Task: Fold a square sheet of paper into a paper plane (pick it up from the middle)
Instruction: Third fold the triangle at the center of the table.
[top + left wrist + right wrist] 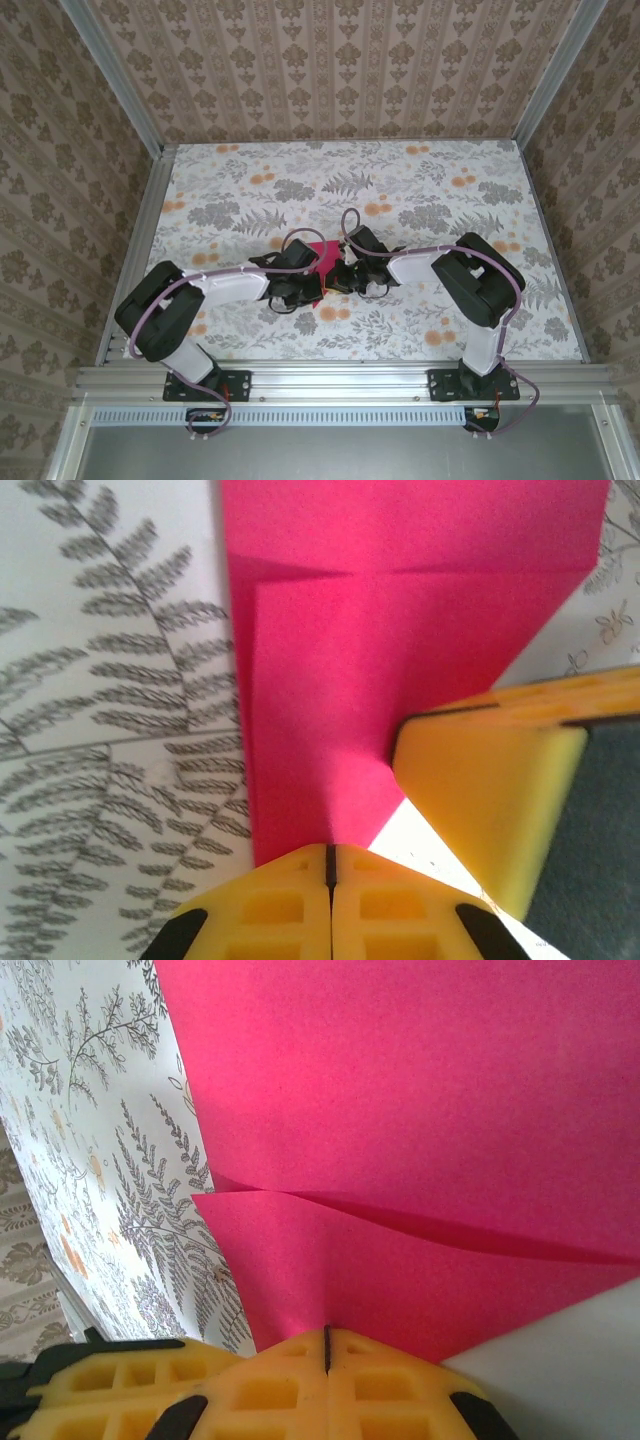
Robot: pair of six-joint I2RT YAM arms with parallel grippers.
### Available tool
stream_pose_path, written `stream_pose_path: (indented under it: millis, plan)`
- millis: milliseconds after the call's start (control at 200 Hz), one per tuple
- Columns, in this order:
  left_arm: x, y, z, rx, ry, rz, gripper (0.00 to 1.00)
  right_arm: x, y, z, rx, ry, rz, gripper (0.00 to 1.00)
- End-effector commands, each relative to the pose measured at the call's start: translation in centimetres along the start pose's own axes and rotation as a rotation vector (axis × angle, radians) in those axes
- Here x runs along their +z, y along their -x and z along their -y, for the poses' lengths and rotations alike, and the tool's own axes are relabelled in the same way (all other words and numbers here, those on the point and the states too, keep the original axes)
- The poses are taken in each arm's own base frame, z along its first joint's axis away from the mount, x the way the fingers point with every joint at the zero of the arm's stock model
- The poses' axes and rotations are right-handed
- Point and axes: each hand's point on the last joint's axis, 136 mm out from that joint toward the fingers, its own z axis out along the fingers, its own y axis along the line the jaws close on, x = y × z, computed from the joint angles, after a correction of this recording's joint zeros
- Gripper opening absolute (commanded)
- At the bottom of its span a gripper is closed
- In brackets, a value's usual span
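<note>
The square sheet of paper [322, 257] is magenta-red and lies folded at the table's middle, between my two grippers. In the left wrist view the paper [400, 670] shows a folded flap with a crease across its top. Its near end runs into the slit of my left gripper [328, 852], which is shut on it. A yellow finger [480, 800] of the right gripper touches the paper's right edge there. In the right wrist view the paper [420, 1110] has a loose flap, and my right gripper [325, 1335] is shut on its near edge. From above, the left gripper [305, 285] and right gripper [345, 277] almost meet.
The table top [420, 200] has a floral cloth. Aluminium rails [340, 378] frame the table, and patterned walls stand at its sides and back. Both arms bend inward from their bases at the near edge.
</note>
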Motion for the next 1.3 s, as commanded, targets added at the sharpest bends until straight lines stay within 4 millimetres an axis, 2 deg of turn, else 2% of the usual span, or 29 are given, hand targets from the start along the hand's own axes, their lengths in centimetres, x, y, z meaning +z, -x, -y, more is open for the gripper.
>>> stream_pose_path:
  millis: [0, 85, 260, 480, 580, 685, 800, 895, 1030, 1180, 1295]
  plan:
    - [-1.0, -0.5, 1.3, 0.008, -0.043, -0.008, 0.08, 0.7, -0.5, 2.2, 0.032, -0.082, -0.021, 0.04]
    - [-1.0, -0.7, 0.8, 0.003, -0.025, -0.014, 0.08, 0.7, -0.5, 2.2, 0.029, -0.086, -0.021, 0.04]
    - [0.0, -1.6, -1.6, -0.031, 0.051, -0.038, 0.07, 0.7, -0.5, 2.1, 0.025, -0.086, -0.023, 0.04]
    - [0.1, -1.7, -2.9, -0.038, 0.104, -0.034, 0.06, 0.4, -0.3, 1.7, 0.015, -0.075, -0.021, 0.04]
    - [-0.2, -1.6, -2.5, -0.035, 0.09, -0.028, 0.06, 0.5, -0.4, 1.7, 0.015, -0.077, -0.023, 0.04]
    - [-1.5, -0.8, -1.0, -0.015, 0.054, 0.005, 0.06, 0.5, -0.4, 1.8, 0.018, -0.08, -0.024, 0.04]
    - [-2.6, 0.0, -1.1, -0.001, 0.085, 0.043, 0.07, 0.6, -0.4, 2.0, 0.023, -0.082, -0.025, 0.04]
    - [-1.9, -0.4, -1.8, -0.012, 0.097, 0.026, 0.07, 0.6, -0.5, 1.9, 0.024, -0.078, -0.029, 0.04]
    - [-0.3, -1.1, -1.8, -0.03, 0.068, -0.016, 0.06, 0.6, -0.5, 1.8, 0.022, -0.073, -0.029, 0.04]
    - [0.2, -1.0, -1.1, -0.026, 0.039, -0.019, 0.06, 0.6, -0.5, 1.7, 0.021, -0.071, -0.03, 0.04]
    - [0.4, -1.2, -2.0, -0.03, 0.082, -0.03, 0.06, 0.5, -0.5, 1.6, 0.02, -0.068, -0.03, 0.04]
